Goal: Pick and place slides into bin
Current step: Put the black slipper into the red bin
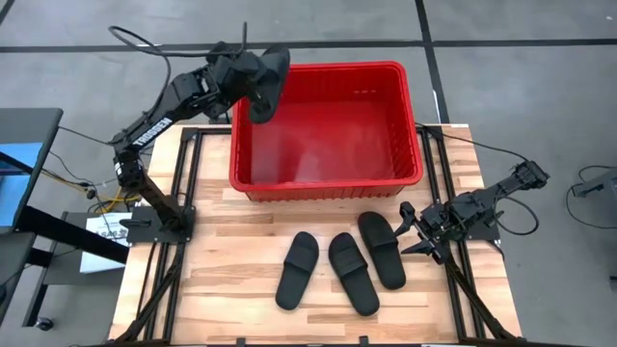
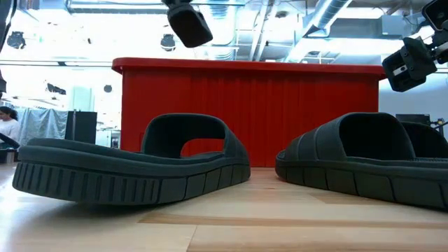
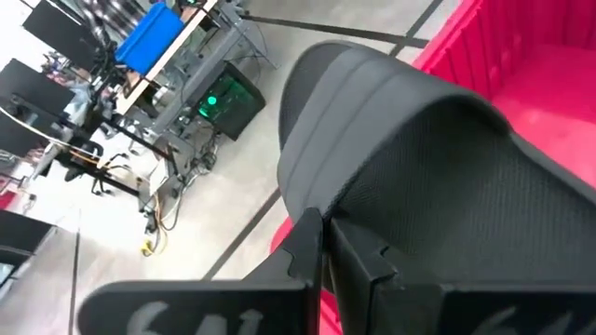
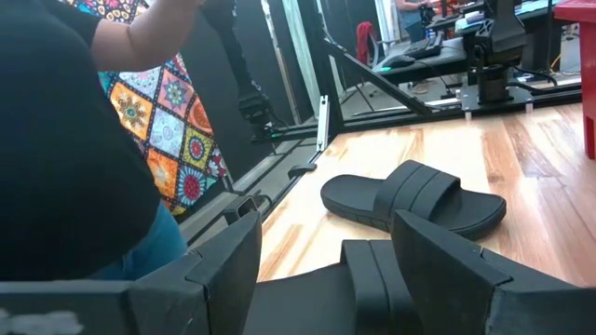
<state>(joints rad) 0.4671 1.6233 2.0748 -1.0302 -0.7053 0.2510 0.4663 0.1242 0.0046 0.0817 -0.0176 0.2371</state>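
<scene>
A red bin stands at the table's far middle. My left gripper is shut on one black slide held over the bin's far left corner; this slide also shows at the top of the low view. Three more slides lie sole-down on the wood in front of the bin. My right gripper is open, low beside the right-hand slide's far end; in its wrist view its fingers stand on either side of that slide. My left gripper pinches the slide between its two fingers, on an edge next to the wide strap; the fingers hide the exact spot. They come from the table's left, slanting. The slide is lifted clear and tilted above the bin's rim.
Black frame rails run along the table's left and right sides. A person in a black top stands close to the table's near right side. Bare wood lies left of the slides.
</scene>
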